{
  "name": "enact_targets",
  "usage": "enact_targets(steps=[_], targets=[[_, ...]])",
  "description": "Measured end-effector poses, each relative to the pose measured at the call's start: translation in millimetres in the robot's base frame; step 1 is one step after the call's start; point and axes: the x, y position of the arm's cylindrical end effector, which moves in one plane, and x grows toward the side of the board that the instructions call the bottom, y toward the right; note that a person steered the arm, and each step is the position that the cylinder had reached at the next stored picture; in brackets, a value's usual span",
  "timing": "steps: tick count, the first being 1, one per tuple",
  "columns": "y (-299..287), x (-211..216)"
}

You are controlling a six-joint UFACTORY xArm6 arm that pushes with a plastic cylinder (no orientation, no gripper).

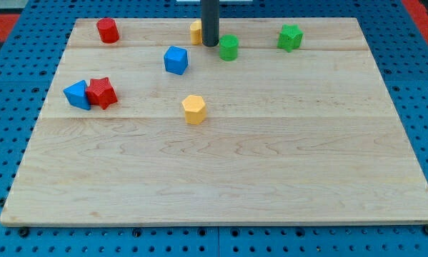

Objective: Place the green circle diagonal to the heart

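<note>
My tip (210, 44) sits near the view's top of the wooden board (271, 178), a plain rod with nothing clamped on it. It stands just to the view's left of the green circle (229, 48), so close that I cannot tell whether the two touch. I take that green circle as my landmark.

Partly hidden behind my rod, to the view's left of the green circle and a little toward the view's top, is a yellow block (196, 31); too little of it shows to name its shape. To the view's right of the green circle, slightly higher, lies a green star-like block (290, 37), well apart. To the view's left and a bit lower is the blue cube (176, 60). Below the green circle, toward the view's bottom and left, sits a yellow hexagon-like block (193, 109). Far to the view's left of the green circle are a red block (108, 30) near the top edge and, lower, a red star-like block (101, 93) touching a blue triangle-like block (77, 94).
</note>
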Motion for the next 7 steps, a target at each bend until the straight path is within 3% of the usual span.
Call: enact_targets(steps=[1, 4, 5, 6, 7], targets=[[31, 2], [151, 123], [141, 92], [67, 90], [83, 128]])
